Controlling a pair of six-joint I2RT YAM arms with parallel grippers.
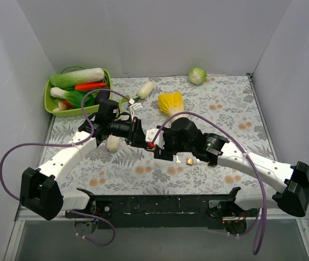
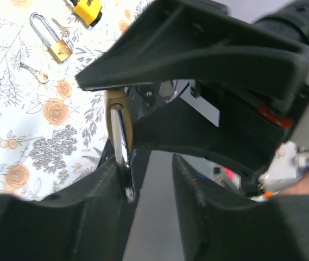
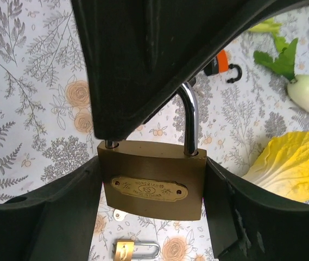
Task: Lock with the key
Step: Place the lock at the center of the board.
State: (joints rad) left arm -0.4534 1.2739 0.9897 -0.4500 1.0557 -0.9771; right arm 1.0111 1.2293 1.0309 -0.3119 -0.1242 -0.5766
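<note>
Currently a brass padlock (image 3: 153, 190) is pinched by its body between the fingers of the right gripper (image 3: 153, 168), shackle upward, and is held just to the near side of the yellow cabbage leaf (image 3: 292, 163). The left gripper (image 2: 151, 179) is set at the shackle, its fingers spread, one touching it.

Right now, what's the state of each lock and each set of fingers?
Brass padlock: shackle seated in the body, looks shut; keyhole not visible.
Right fingers: shut on the brass padlock's body.
Left fingers: apart, the shackle against one of them.
Long-shackle padlock: lying flat, looks closed, no key in it.
Yellow padlock: cut off by the frame, cannot tell.
</note>
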